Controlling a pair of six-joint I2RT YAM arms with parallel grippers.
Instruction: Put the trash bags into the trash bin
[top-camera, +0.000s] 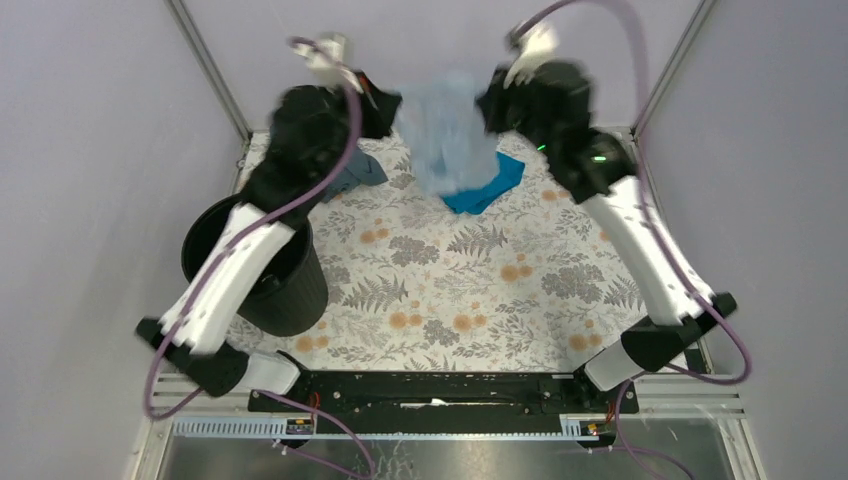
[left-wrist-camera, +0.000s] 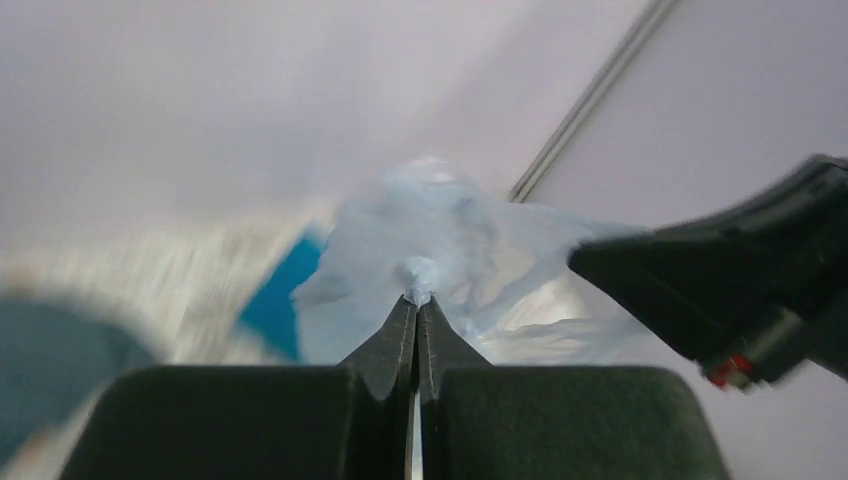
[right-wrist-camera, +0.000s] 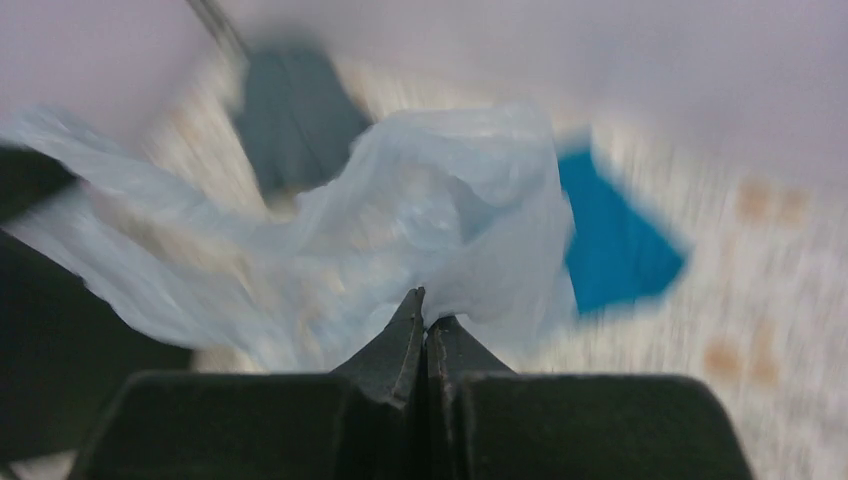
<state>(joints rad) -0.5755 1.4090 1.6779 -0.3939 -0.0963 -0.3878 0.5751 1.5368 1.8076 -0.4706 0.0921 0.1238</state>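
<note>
The task is only getting under way, judging by where things are sitting. The trash bag (top-camera: 448, 135) is hanging in the air, stretched between the two arms, well apart from the trash bin (top-camera: 292, 300) and off to the bin's far right. None of the film is reaching the bin's rim or mouth.

The left end effector (left-wrist-camera: 417, 298) is pinching a bunched tuft of the pale blue film, with its jaws pressed together and no gap showing. The right end effector (right-wrist-camera: 428, 312) is likewise clamping a fold of the same bag, jaws closed on it. So the pickup looks done. What seems to be remaining is carrying the bag across to the bin, lowering it in and letting go. As the film is spreading no wider than the bin's mouth, it will probably not need gathering or feeding in edge first.

The bin is standing upright on the tabletop (top-camera: 450, 290), partly hidden under the left arm. Beyond the bin, a grey-blue cloth (top-camera: 362, 172) is lying closest to it, and a teal cloth (top-camera: 492, 185) is lying further right, under the hanging bag.

No brand, label or readable writing is showing on the bag, the bin or either arm, and both wrist views are blurring.
</note>
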